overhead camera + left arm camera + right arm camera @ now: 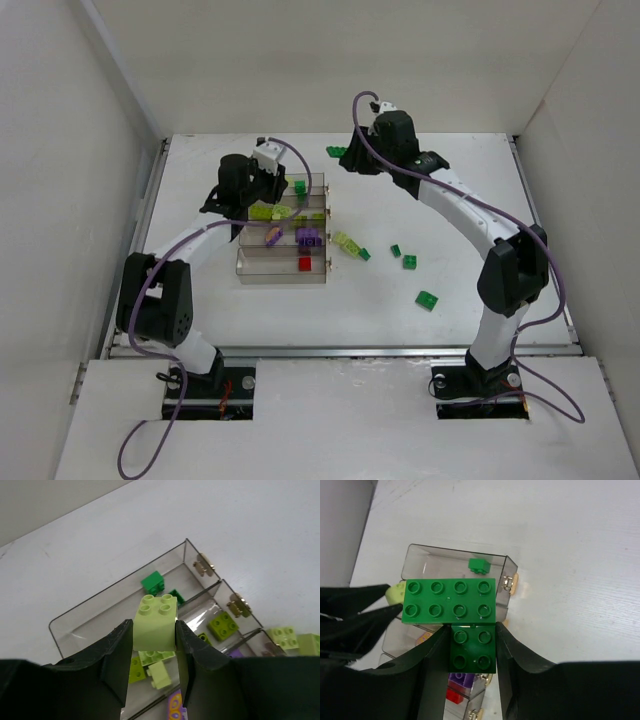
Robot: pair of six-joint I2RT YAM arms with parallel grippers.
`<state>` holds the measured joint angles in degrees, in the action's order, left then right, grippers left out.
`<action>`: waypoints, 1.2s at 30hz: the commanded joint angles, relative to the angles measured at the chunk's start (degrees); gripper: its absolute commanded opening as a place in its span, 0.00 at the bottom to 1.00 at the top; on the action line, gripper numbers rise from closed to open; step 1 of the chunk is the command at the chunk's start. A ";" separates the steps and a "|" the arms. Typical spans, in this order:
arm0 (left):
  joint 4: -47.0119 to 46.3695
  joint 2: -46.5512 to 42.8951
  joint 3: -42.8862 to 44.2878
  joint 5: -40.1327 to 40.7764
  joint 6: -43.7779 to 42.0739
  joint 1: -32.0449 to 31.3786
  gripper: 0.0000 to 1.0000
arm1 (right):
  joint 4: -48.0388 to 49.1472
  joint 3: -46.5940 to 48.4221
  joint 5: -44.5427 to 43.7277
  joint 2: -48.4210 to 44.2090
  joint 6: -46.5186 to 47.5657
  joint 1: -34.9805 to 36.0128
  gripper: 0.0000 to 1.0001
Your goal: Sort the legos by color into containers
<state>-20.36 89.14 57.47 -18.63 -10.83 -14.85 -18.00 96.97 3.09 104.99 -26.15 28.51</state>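
Matte white table [200, 190]. One tray of four clear, smoky-walled containers [268, 276] sits mid-table. Above the tray, the left gripper [154, 627] pinches one studded yellow-green brick [156, 622]. Just past the tray's far right corner, the right gripper [472, 630] clamps two stacked green bricks [450, 600]. Four loose green legos [427, 299] lie right of the tray.

Left gripper [252, 195] is hovering over the far left end of the containers [280, 276]. Right gripper [348, 157] is hanging past the tray's far right corner, a green lego [336, 152] at its tip. Loose green legos [427, 299] are lying on the table [470, 190] to the right.
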 commanded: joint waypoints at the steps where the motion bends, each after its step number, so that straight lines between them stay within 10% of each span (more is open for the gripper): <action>1: 4.60 1.55 5.35 2.72 -5.16 1.75 0.00 | 0.43 0.58 -1.60 0.30 4.52 -0.82 0.00; 13: 13.06 5.68 5.98 0.44 -12.81 3.16 0.01 | -0.63 5.24 4.99 7.33 7.60 -2.41 0.00; 20: 15.70 7.01 7.21 -0.26 -14.56 3.16 0.59 | -1.77 5.25 6.14 7.95 10.16 -2.41 0.00; 36: 7.39 -3.61 3.89 -15.72 -32.48 3.16 0.61 | -4.23 0.76 10.24 2.76 21.66 -2.41 0.00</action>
<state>-5.04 93.49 62.41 -26.46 -34.13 -11.60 -21.87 97.32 9.15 111.63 -8.93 26.17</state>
